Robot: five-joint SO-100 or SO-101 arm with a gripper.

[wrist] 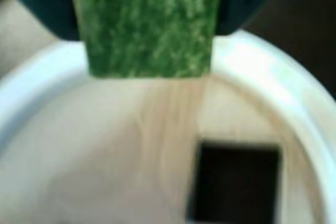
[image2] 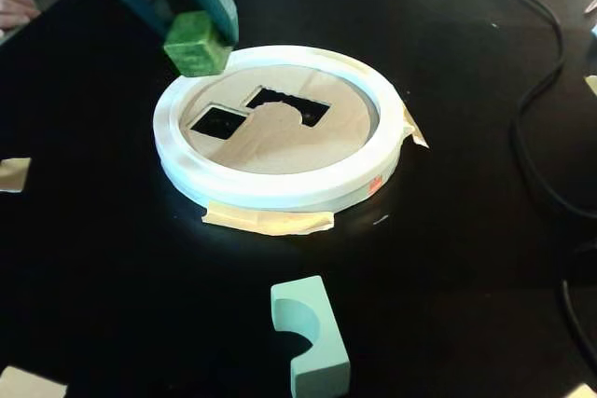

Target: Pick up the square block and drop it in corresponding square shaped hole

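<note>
My gripper (image2: 194,39) is shut on a green square block (image2: 197,44) and holds it in the air above the far left rim of a round white-rimmed sorter (image2: 280,188). In the wrist view the block (wrist: 147,24) fills the top centre between the dark jaws. The sorter's wooden lid has a square hole (image2: 218,121), which in the wrist view (wrist: 236,182) lies below and to the right of the block. A second, irregular cutout (image2: 289,104) lies beside the square hole.
A pale green block with a half-round notch (image2: 310,337) lies on the black table in front of the sorter. Tape strips (image2: 270,221) hold the sorter down. A black cable (image2: 541,137) runs along the right. Tan pieces lie at the left edge (image2: 11,174).
</note>
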